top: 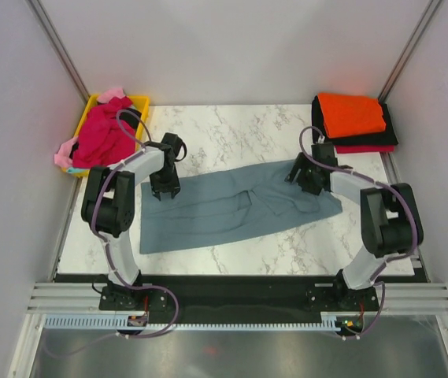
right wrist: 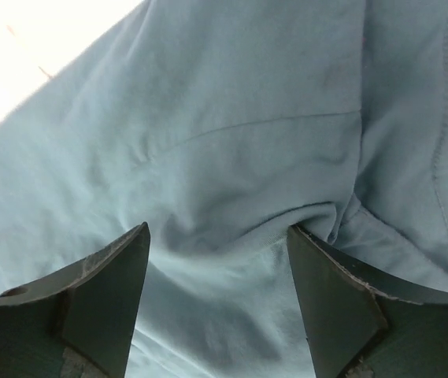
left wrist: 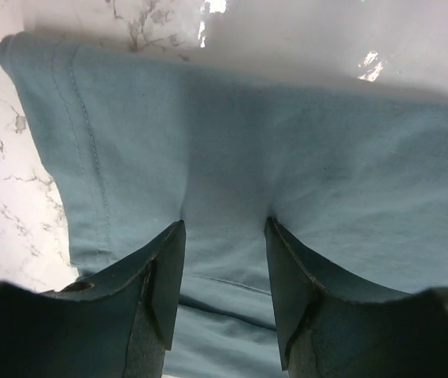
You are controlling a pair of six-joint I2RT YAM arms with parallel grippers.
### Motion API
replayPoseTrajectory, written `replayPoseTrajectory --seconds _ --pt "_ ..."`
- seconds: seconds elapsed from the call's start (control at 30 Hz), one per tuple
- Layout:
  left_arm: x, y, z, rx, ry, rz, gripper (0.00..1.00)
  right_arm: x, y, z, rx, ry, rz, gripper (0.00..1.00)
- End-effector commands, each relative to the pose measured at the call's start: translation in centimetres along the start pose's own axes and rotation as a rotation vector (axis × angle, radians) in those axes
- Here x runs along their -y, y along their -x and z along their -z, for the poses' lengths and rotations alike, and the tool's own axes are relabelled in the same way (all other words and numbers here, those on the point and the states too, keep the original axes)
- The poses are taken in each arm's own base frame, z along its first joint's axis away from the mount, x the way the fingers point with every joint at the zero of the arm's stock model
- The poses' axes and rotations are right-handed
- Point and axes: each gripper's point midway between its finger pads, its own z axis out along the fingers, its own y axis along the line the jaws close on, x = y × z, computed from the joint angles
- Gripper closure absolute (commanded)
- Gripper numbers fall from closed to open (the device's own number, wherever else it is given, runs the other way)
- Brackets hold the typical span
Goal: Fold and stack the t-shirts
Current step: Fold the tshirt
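The slate blue-grey t-shirt lies spread and folded lengthwise across the marble table. My left gripper is open, fingertips pressed down on the shirt's upper left edge; the cloth bulges between its fingers. My right gripper is open on the shirt's upper right end, with a ridge of cloth between its fingers. Folded orange, black and red shirts are stacked at the back right. Magenta and pink shirts are heaped in the tray.
A yellow plastic tray stands at the back left corner. Marble table surface shows behind the shirt and along its front. Grey walls close in the left, right and back.
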Motion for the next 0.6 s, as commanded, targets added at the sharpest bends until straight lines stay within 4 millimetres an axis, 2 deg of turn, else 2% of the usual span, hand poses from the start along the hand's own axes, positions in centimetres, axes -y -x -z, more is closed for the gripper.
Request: replayPoseTrajectory --seconds 0.0,0.03,0.07,0.1,0.13,0.17,0.2,0.23,0.27,0.3,0.33,0.4,0.43,0.47,0.53,0.57 --pt "2.1 -1.6 -0.8 -0.049 -0.068 0.016 0.47 -1.2 -0.4 -4.2 -0.111 0.021 0.022 0.22" --pt "2.6 -2.3 -0.8 -0.067 -0.089 0.008 0.49 -3.2 1.6 -4.8 -0.096 0.071 0.02 0.22" --pt "2.6 -2.5 -0.6 -0.068 -0.094 0.008 0.5 -3.1 1.0 -6.8 -0.141 0.062 0.016 0.23" --pt "2.7 -3.3 -0.6 -0.086 -0.105 0.0 0.5 -3.5 1.2 -7.6 -0.159 0.067 0.016 0.23" --pt "3.2 -3.7 -0.4 -0.087 -0.121 -0.012 0.51 -6.2 4.3 -8.2 -0.118 0.119 0.033 0.23" --pt "3.5 -4.0 0.2 -0.084 -0.14 -0.022 0.52 -5.3 3.0 -10.5 -0.181 0.079 0.032 0.23" --pt "3.8 -4.9 0.4 -0.098 -0.155 -0.032 0.53 -5.8 3.9 -11.5 -0.175 0.079 0.038 0.23" --pt "4.4 -5.7 0.9 -0.095 -0.163 -0.059 0.53 -8.7 7.1 -11.8 -0.119 0.133 0.052 0.23" --pt "4.3 -6.5 1.4 -0.094 -0.168 -0.063 0.53 -8.4 6.3 -14.0 -0.155 0.12 0.044 0.23" --pt "4.3 -7.3 1.7 -0.1 -0.176 -0.066 0.54 -9.4 7.0 -14.8 -0.146 0.142 0.043 0.23" --pt "5.0 -8.3 2.2 -0.11 -0.204 -0.083 0.53 -11.7 8.1 -16.5 -0.125 0.189 0.047 0.23" --pt "5.4 -10.7 3.1 -0.141 -0.252 -0.079 0.53 -14.6 8.5 -18.0 -0.121 0.259 0.052 0.22" --pt "6.4 -12.0 3.6 -0.149 -0.291 -0.105 0.53 -18.1 11.2 -17.5 -0.057 0.341 0.072 0.21" --pt "7.4 -12.6 4.0 -0.151 -0.331 -0.09 0.53 -18.7 8.7 -20.3 -0.108 0.355 0.058 0.21" --pt "9.5 -15.7 5.0 -0.217 -0.429 -0.129 0.53 -22.3 8.3 -22.2 -0.092 0.457 0.058 0.19" --pt "11.2 -16.1 5.5 -0.22 -0.497 -0.112 0.53 -24.4 8.8 -22.0 -0.068 0.542 0.038 0.19"
